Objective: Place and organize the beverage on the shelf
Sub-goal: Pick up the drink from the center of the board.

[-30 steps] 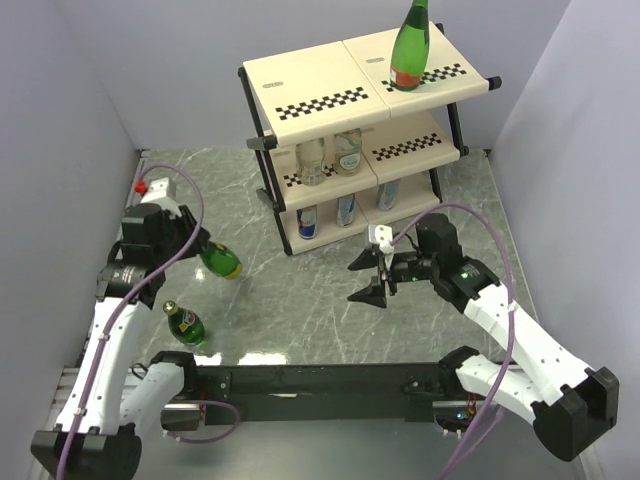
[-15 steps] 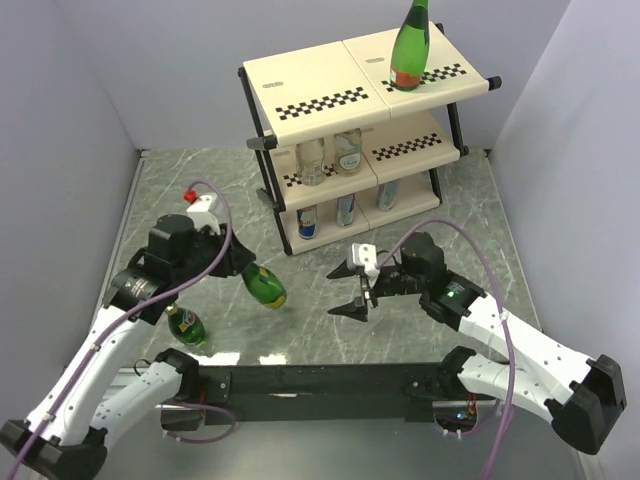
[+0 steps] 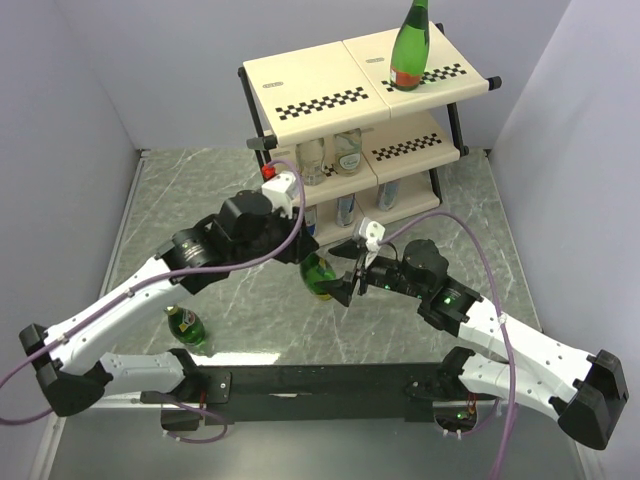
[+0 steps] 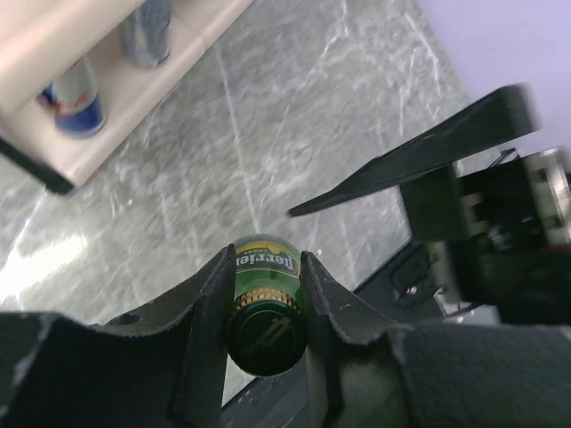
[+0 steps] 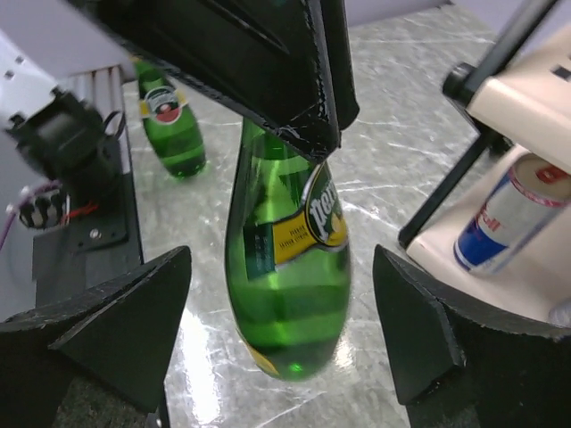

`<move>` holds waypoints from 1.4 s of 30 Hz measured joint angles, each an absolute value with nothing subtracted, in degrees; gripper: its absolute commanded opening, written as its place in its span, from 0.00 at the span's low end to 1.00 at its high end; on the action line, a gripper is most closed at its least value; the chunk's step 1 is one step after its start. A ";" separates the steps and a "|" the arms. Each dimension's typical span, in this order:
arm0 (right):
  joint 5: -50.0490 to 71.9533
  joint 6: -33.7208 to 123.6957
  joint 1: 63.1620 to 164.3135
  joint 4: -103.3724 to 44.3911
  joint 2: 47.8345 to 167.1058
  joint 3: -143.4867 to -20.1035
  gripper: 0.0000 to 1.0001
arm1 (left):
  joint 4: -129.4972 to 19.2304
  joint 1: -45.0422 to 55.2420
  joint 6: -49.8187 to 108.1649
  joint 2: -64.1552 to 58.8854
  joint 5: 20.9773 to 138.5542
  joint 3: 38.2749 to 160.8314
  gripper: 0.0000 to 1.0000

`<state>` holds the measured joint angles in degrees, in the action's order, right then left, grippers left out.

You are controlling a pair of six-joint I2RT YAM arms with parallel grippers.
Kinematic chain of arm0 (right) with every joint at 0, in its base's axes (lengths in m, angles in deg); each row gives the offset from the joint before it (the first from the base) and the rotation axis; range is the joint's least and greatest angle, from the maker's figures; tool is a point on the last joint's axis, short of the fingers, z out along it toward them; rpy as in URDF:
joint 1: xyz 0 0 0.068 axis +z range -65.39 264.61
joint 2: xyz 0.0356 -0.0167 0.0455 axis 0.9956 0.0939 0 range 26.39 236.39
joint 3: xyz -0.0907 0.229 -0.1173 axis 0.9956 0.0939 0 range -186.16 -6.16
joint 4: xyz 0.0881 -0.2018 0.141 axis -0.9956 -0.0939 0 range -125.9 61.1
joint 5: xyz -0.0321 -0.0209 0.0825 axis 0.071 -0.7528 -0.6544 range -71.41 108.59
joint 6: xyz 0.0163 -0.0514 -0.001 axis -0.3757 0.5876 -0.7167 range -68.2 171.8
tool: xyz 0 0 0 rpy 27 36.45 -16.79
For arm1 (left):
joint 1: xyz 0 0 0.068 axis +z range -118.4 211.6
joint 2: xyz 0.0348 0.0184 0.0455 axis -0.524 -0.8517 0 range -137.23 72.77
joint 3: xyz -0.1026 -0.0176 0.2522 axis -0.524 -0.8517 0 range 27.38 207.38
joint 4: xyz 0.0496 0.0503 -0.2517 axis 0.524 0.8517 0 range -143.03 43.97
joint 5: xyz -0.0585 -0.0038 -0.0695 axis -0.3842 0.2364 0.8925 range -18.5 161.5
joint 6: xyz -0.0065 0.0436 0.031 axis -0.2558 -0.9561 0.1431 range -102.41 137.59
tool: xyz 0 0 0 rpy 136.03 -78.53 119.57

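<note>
Over the marble tabletop (image 3: pixel 200 190), mid-handover I judge: my left jaws grip the green bottle (image 5: pixel 285 276) by its neck, and my right jaws, open at its 3 o'clock, must close next.

The grey marbled desk (image 3: pixel 470 225) carries the shelf (image 3: pixel 310 80) and a green bottle (image 3: pixel 186 326) standing well off the shelf's near-left. The shelf holds a second green bottle (image 3: pixel 410 50) on top, clear bottles (image 3: pixel 347 152) midway, cans (image 3: pixel 346 209) lowest.

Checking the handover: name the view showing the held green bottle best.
Right wrist: the bottle fills it, label readable. Left wrist shows its capped neck and labelled shoulder between fingers; the top view shows it small, half hidden.
</note>
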<state>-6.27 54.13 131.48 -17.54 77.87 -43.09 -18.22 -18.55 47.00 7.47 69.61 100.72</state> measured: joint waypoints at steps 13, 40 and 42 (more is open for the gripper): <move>2.45 51.20 131.61 -15.46 77.90 -43.09 0.96 | -18.03 -23.60 46.81 -0.61 65.92 112.00 0.00; 2.36 52.86 131.61 -15.75 80.15 -43.22 0.33 | -14.81 -24.91 45.71 -5.84 66.03 119.57 0.00; 1.69 52.95 131.61 -16.49 80.50 -43.77 0.11 | -14.59 -24.91 45.71 -5.84 66.03 119.57 0.00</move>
<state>1.69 52.95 131.61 -16.49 80.50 -43.77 -14.59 -24.91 45.71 -5.84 66.03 119.57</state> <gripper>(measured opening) 0.758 0.372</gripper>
